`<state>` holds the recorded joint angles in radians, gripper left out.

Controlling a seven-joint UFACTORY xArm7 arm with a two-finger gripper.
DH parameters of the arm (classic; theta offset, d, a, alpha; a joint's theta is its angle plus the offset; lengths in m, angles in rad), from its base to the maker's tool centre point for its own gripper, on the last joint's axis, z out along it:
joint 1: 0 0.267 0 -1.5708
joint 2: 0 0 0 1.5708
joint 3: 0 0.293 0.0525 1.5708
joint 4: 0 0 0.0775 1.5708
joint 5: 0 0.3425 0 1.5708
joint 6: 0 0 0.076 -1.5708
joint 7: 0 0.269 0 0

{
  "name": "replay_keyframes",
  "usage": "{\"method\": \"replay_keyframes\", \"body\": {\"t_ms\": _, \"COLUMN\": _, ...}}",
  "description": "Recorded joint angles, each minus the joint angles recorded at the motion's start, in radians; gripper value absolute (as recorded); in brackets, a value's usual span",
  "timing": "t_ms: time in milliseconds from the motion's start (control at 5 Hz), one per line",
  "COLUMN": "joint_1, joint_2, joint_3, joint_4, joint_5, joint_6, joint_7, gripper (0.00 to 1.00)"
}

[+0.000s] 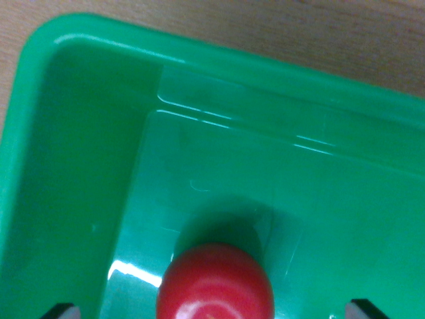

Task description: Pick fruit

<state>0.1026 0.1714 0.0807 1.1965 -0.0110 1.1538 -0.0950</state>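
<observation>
While hovering over the green bin (80, 133), claw (216, 312) spread wide, straddling red fruit (216, 286).

The green bin (80, 133) looks like smooth, glossy plastic; the red fruit (214, 286) is shiny and smooth; the tabletop (299, 33) shows matt wood grain.

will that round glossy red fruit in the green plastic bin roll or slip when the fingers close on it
The round glossy red fruit probably rolls easily: it looks rounded, resting on the smooth floor of the green plastic bin. Its shiny highlights suggest a slick skin, so it may squirt out of an off-centre pinch. The gripper fingertips sit wide on either side, so squeezing near its middle seems safest.
</observation>
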Motion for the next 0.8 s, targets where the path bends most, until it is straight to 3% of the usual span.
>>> {"method": "replay_keyframes", "body": {"t_ms": 200, "joint_1": 0.0024, "joint_2": 0.019, "joint_3": -0.001, "joint_4": -0.037, "joint_5": -0.0067, "joint_6": -0.046, "joint_7": -0.004, "gripper": 0.00}}
{"method": "replay_keyframes", "body": {"t_ms": 400, "joint_1": 0.0024, "joint_2": 0.019, "joint_3": -0.001, "joint_4": -0.037, "joint_5": -0.0067, "joint_6": -0.046, "joint_7": -0.004, "gripper": 0.00}}
{"method": "replay_keyframes", "body": {"t_ms": 600, "joint_1": 0.0048, "joint_2": 0.038, "joint_3": -0.002, "joint_4": -0.072, "joint_5": -0.0131, "joint_6": -0.091, "joint_7": -0.007, "gripper": 0.00}}
{"method": "replay_keyframes", "body": {"t_ms": 800, "joint_1": 0.0048, "joint_2": 0.038, "joint_3": -0.002, "joint_4": -0.072, "joint_5": -0.0131, "joint_6": -0.091, "joint_7": -0.007, "gripper": 0.00}}
